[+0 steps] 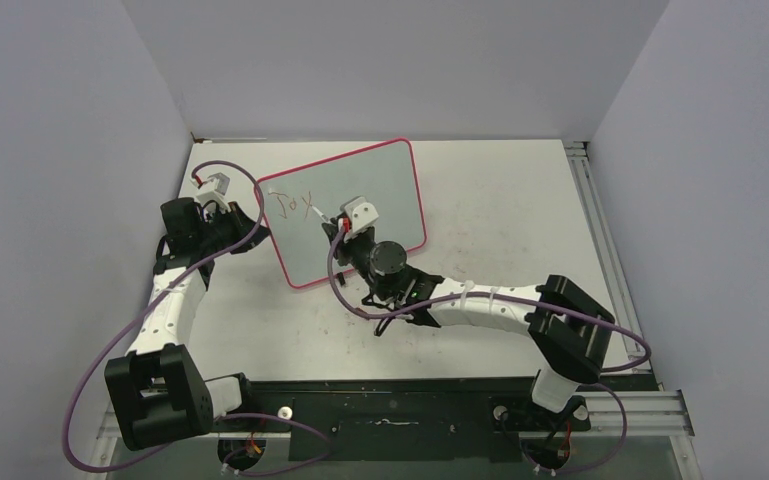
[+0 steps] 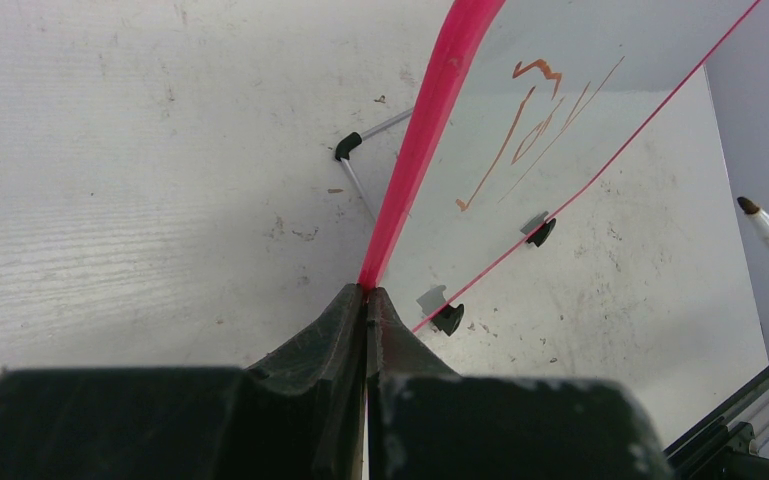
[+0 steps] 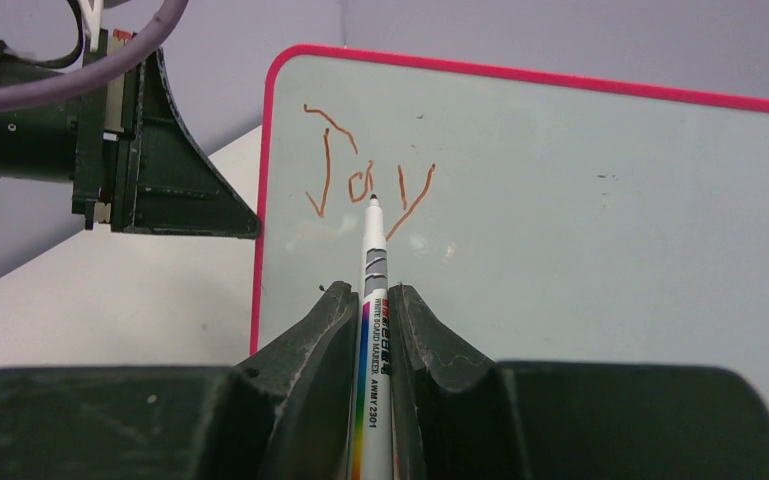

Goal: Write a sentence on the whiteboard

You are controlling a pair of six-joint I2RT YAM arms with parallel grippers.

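The whiteboard stands tilted on the table at the back middle, pink-framed, with two black feet on its lower edge. The sentence reads "Joy" in orange-brown strokes near the board's upper left corner. My left gripper is shut on the board's pink side edge; it also shows as the left gripper in the right wrist view. My right gripper is shut on a white whiteboard marker. The marker's tip is in the air in front of the board, pointing between the "o" and the "y".
A thin wire stand leg with a black cap rests on the tabletop behind the board. An aluminium rail runs along the table's right edge. Grey walls close the left, back and right sides. Purple cables loop around both arms.
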